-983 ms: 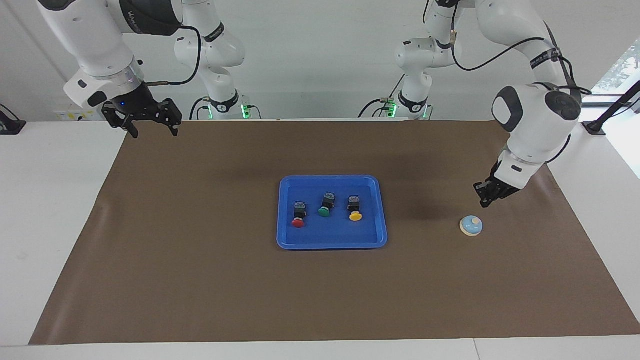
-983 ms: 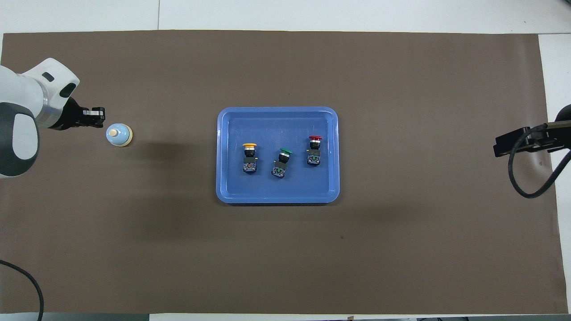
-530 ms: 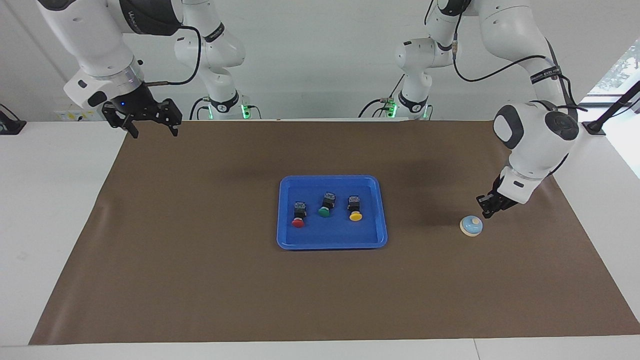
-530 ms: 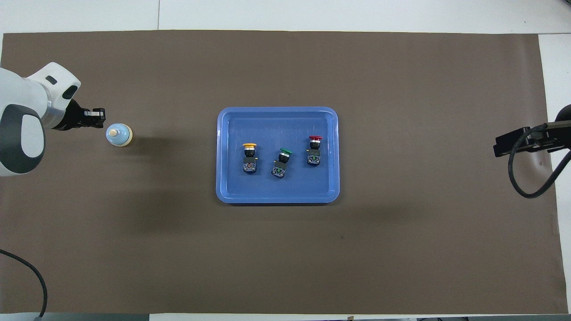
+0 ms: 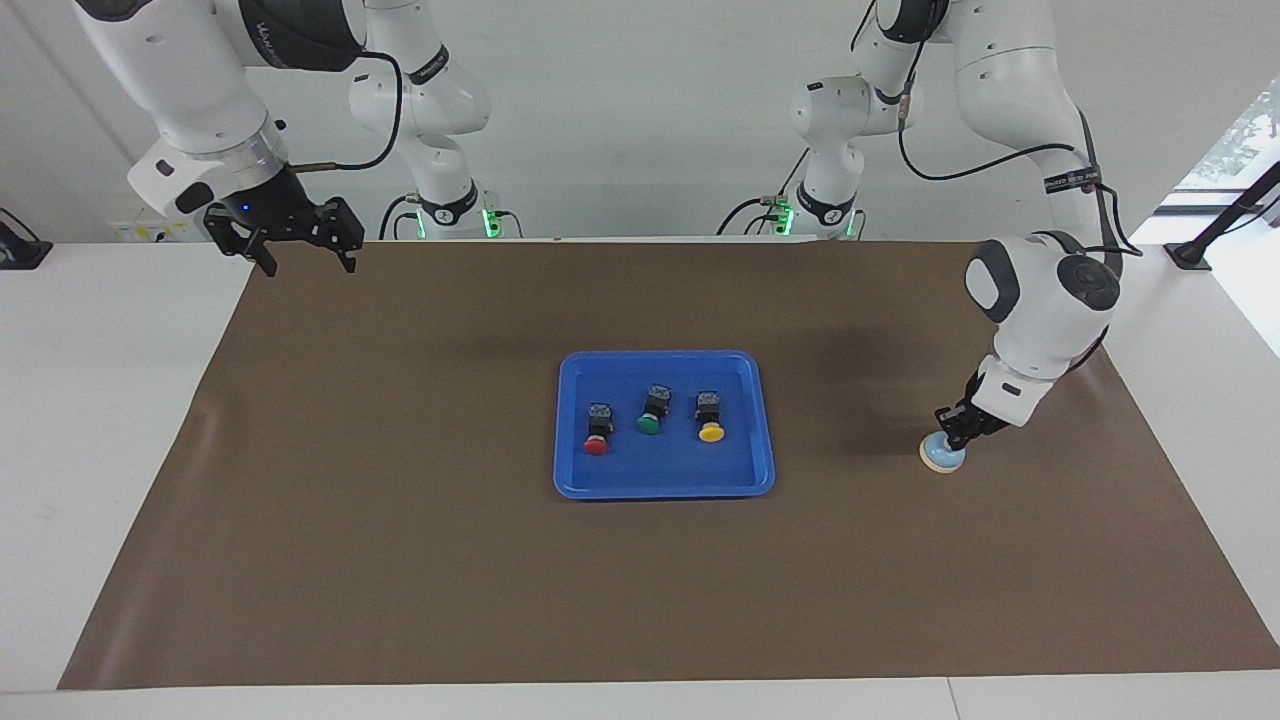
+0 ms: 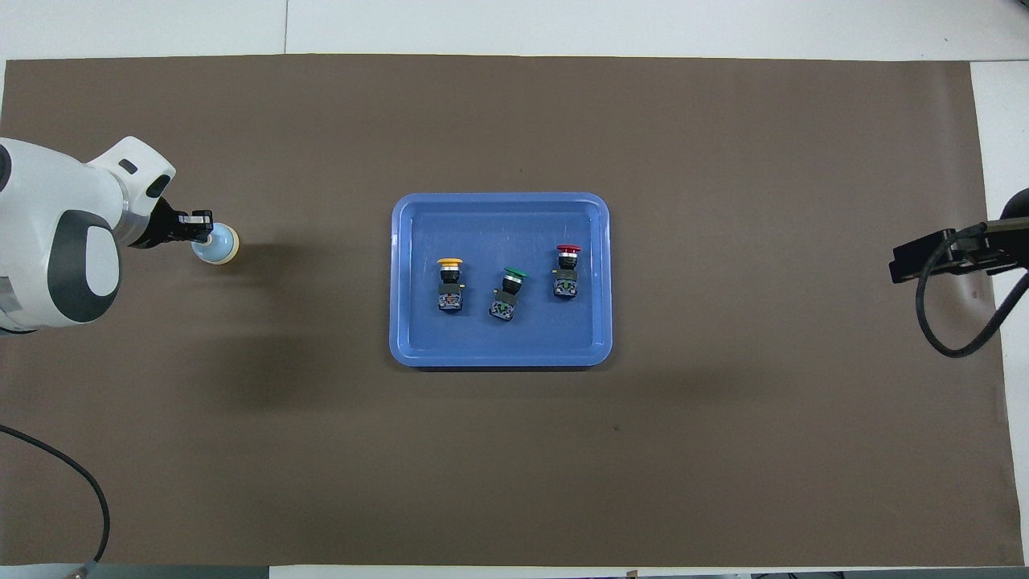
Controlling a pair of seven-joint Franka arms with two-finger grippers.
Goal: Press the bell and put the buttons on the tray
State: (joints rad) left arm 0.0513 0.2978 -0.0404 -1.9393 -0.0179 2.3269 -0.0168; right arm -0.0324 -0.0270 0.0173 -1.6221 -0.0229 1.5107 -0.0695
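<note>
The left gripper (image 5: 951, 437) is down on the bell (image 5: 941, 456), at the left arm's end of the brown mat (image 5: 400, 560) that covers the counter; its jaws are fully closed with nothing between them, the joined tips set on the top of the dome, hiding the knob; it appears to be touching, so I judge the press is under way. The right gripper (image 5: 297, 247) waits in the air over the middle of the mat's edge at the right arm's end, its jaws spread wide and empty.

The bell stands alone, well apart from the tray (image 5: 570, 480), which lies in the middle of the mat; all the buttons already lie inside it, on their sides in a loose row.

What could go wrong: the tips come almost straight down from above; if they bear on the curved dome and not squarely on the knob, they may slide off, or push the light bell across the mat without ringing it; too hard a push could tip it.

Count: one bell; one tray; three buttons, namely one red button (image 5: 598, 431), one green button (image 5: 651, 410) and one yellow button (image 5: 709, 418); two arms, two grippers.
</note>
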